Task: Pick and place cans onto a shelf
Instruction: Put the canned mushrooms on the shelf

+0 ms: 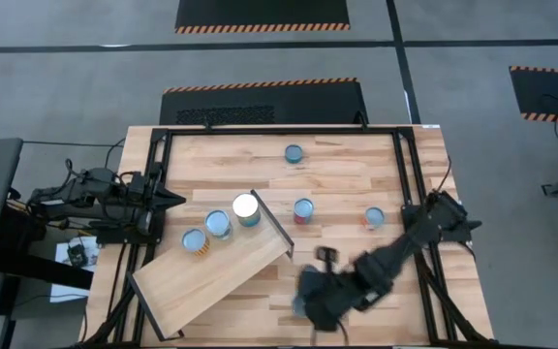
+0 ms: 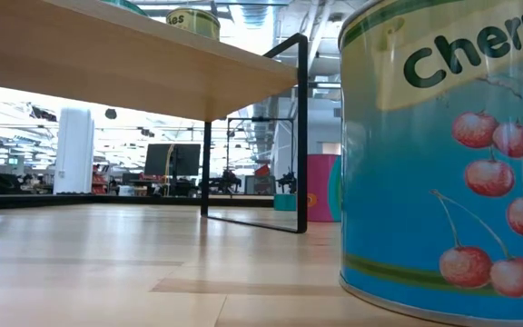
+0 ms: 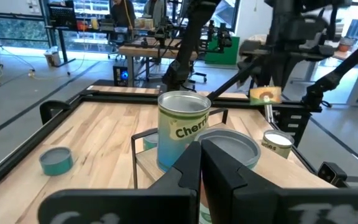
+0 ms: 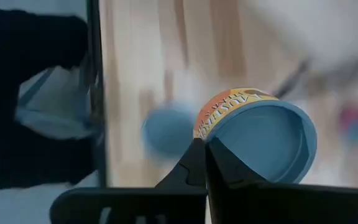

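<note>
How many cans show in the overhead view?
6. On the shelf: left can, middle can, white-topped can. On the tabletop: far can, centre can, right can. More may hide under the right gripper.

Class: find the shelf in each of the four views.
High: the shelf is lower left, lying diagonally.
Low: upper left, seen from below.
Left wrist: centre, under the tall can.
Right wrist: cannot be made out.
Shared landmark: its dark end frame, in the first three.
</note>
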You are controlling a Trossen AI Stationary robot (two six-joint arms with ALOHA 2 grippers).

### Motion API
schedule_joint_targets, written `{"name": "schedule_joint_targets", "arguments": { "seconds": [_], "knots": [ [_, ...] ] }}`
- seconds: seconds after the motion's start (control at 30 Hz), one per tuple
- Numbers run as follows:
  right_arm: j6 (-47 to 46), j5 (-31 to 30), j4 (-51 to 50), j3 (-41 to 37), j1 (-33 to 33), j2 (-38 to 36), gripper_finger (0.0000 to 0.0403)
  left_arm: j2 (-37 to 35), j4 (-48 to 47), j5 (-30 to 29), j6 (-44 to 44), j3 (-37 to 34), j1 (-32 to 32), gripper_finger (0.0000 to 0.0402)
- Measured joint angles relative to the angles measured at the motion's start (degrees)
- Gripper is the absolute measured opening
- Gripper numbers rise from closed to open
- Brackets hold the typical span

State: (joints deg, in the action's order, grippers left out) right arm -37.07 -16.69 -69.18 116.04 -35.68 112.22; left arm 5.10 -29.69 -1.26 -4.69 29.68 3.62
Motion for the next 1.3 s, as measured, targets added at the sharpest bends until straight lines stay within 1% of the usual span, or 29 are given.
{"name": "schedule_joint_targets", "arguments": {
  "seconds": [0.13,0.23,0.37,0.5,0.63,0.7,0.73,0.87,1.03,1.13,1.3],
  "knots": [
    [18.57,0.07,9.09,0.04,6.37,0.18,0.0009,0.0,0.02,0.28,0.0,0.01,0.0,0.0],
    [29.19,1.36,12.57,0.01,10.56,0.65,0.0009,0.0,0.02,0.83,0.32,0.0,0.0,0.0],
    [36.66,2.96,15.06,0.01,14.44,0.61,0.0009,0.0,0.02,0.83,0.42,-0.01,0.0,0.0],
    [43.15,6.05,17.4,0.01,15.72,0.63,0.0009,-0.01,0.03,0.81,0.42,-0.01,0.0,0.0],
    [46.65,8.27,19.35,0.18,15.83,2.42,0.001,-0.02,0.04,0.81,0.42,-0.01,0.0,0.0],
    [47.4,8.99,17.5,-0.12,15.72,3.74,0.001,-0.02,0.02,0.81,0.42,0.0,0.0,0.0],
    [47.91,9.22,18.22,0.0,15.87,4.86,0.001,-0.02,0.04,0.79,0.42,0.01,0.0,0.0],
    [49.33,8.77,18.45,-0.01,15.96,7.15,0.001,-0.02,0.14,0.77,0.42,-0.03,0.0,0.0],
    [49.3,8.87,18.78,0.05,16.01,7.1,0.0013,-0.02,0.72,1.26,0.4,-0.66,0.0,0.0],
    [49.17,9.09,18.98,0.05,16.22,7.1,0.0028,-0.02,0.92,1.46,0.39,-0.66,0.0,0.0],
    [48.81,9.03,19.1,0.05,16.24,7.1,0.0071,-0.02,0.9,1.46,0.39,-0.66,0.0,0.0]
  ]
}}
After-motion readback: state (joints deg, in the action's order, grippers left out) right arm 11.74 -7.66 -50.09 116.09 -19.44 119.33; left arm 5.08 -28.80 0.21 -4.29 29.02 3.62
